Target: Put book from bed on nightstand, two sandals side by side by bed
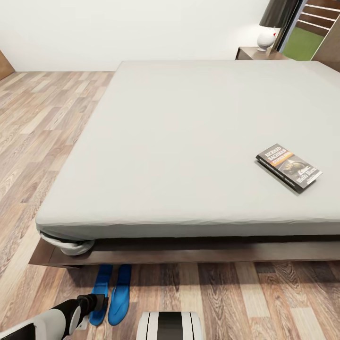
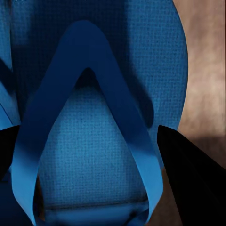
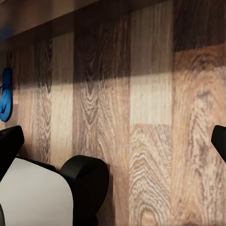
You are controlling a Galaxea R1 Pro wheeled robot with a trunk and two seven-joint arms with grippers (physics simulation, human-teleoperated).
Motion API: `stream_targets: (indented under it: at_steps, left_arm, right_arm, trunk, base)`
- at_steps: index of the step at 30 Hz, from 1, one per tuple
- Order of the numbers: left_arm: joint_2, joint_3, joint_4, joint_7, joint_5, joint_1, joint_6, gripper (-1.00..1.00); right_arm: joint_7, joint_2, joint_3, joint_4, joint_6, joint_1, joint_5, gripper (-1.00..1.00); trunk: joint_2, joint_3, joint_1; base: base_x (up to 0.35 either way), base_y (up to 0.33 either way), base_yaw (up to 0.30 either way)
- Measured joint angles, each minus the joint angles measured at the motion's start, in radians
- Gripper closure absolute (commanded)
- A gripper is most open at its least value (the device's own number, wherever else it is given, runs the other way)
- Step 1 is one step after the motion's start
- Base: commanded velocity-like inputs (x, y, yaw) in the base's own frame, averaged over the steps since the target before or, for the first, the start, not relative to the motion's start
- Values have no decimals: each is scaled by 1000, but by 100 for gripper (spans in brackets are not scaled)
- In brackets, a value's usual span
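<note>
Two sandals (image 1: 112, 293) seen side by side on floor, lower left of frame, by bed (image 1: 189, 141). Left end effector (image 2: 113, 188) spread open astride strap (image 2: 84, 61); nothing gripped. Sandal judged light, flexible; strap suggested as hold. Book (image 1: 289, 166) lies right on mattress.

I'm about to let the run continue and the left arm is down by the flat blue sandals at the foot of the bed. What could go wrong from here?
1. The left tool sits right over one flat bright blue sandal; closing or lifting could nudge the neighbouring blue sandal out of line.
2. The thin dark paperback book lies well in from the pale grey mattress's edge, so reaching it may demand a long stretch.
</note>
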Motion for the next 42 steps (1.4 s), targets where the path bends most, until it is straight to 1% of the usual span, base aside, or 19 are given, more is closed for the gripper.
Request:
stream_targets:
  at_steps: [3, 6, 15, 20, 42]
  left_arm:
    - [1, 0, 0, 0, 0, 0, 0, 100]
    - [3, 0, 0, 0, 0, -1, 0, 100]
    - [5, 0, 0, -1, 0, -1, 4, 100]
    - [6, 0, 0, -2, 0, -1, 4, 100]
    - [6, 0, 0, -1, 0, -8, 5, 100]
  right_arm:
    - [0, 0, 0, 0, 0, 0, 0, -100]
    - [0, 0, 0, 0, 0, 0, 0, -100]
    - [0, 0, 0, -1, 0, 0, 0, -100]
    - [0, 0, 0, 0, 0, 0, 0, -100]
    - [0, 0, 0, -1, 0, 0, 0, -100]
  trunk:
    - [0, 0, 0]
    - [-1, -11, 1]
    - [-1, -12, 1]
    - [-2, -31, 4]
    - [-2, -31, 4]
  base:
    - [0, 0, 0]
    - [0, 0, 0]
    - [0, 0, 0]
    - [0, 0, 0]
    - [0, 0, 0]
